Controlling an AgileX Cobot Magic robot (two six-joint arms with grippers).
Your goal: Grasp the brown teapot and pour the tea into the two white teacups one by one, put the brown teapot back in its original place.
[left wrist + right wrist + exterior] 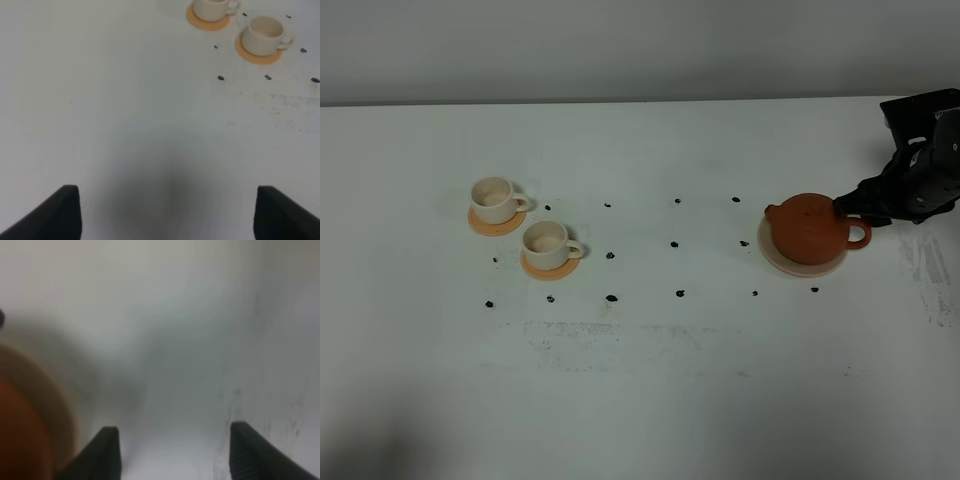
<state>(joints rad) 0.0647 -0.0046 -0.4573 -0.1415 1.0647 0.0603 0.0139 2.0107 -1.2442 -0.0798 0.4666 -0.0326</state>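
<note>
The brown teapot (810, 227) stands on the cream saucer (790, 262) at the right, spout to the left and loop handle to the right. My right gripper (853, 207) is open, just behind and to the right of the teapot near its handle; the right wrist view shows its gripper (175, 455) empty, with the blurred teapot (17, 440) off to one side. The two white teacups (495, 198) (548, 242) stand on orange coasters at the left. My left gripper (170, 215) is open and empty over bare table, far from both cups (212, 7) (265, 35). It is out of the exterior view.
Round orange coasters (480, 224) (532, 269) lie under the cups. Small black marks (611, 255) dot the white table (640, 380) in rows between cups and teapot. The table's back edge meets a grey wall.
</note>
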